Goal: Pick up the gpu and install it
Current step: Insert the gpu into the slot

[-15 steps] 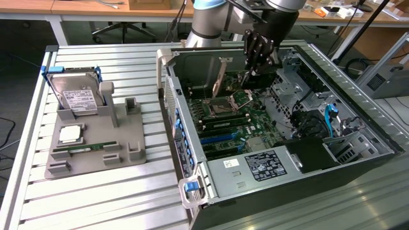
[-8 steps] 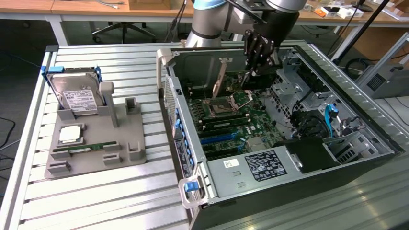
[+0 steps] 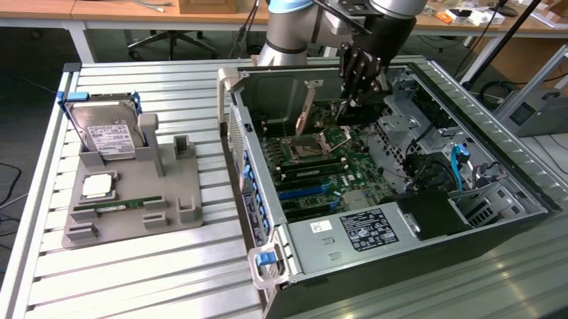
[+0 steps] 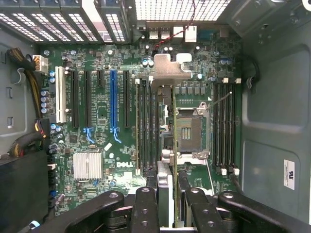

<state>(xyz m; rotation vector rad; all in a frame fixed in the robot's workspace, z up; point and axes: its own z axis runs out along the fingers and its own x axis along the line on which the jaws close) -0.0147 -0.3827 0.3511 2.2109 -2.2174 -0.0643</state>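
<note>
The gpu point(image 3: 308, 109) hangs inside the open computer case point(image 3: 497, 199), up near the case's twelve o'clock end in the exterior view. It stands on edge with its metal bracket showing, above the motherboard point(image 3: 330, 163) and not seated in any slot.

In the wrist view the gpu point(image 4: 167, 75) is seen edge-on. Its thin board runs straight out from between the fingers and ends in the silver bracket at the far end. The card lies over the strip between the memory slots point(image 4: 146, 126) and the empty CPU socket point(image 4: 188, 128).

The gripper point(image 3: 355, 100) comes down from the arm at about three o'clock of the card's bracket. Its jaws are partly closed, one dark finger point(image 4: 146, 208) on each flat side of the board, and they clamp the gpu at the end away from the bracket. In the wrist view the gripper point(image 4: 167, 189) has the card's edge centred in the gap.

The blue expansion slot point(image 4: 113, 102) and its black neighbours are well apart from the card. In the exterior view the blue slots point(image 3: 306, 193) sit at about six o'clock of the gpu, lower on the board.

At nine o'clock of the case, a grey holder point(image 3: 182, 199) on the slatted table point(image 3: 133, 279) carries a hard drive point(image 3: 102, 133) in a blue frame, a green RAM stick point(image 3: 120, 205) and a processor chip point(image 3: 96, 186).
</note>
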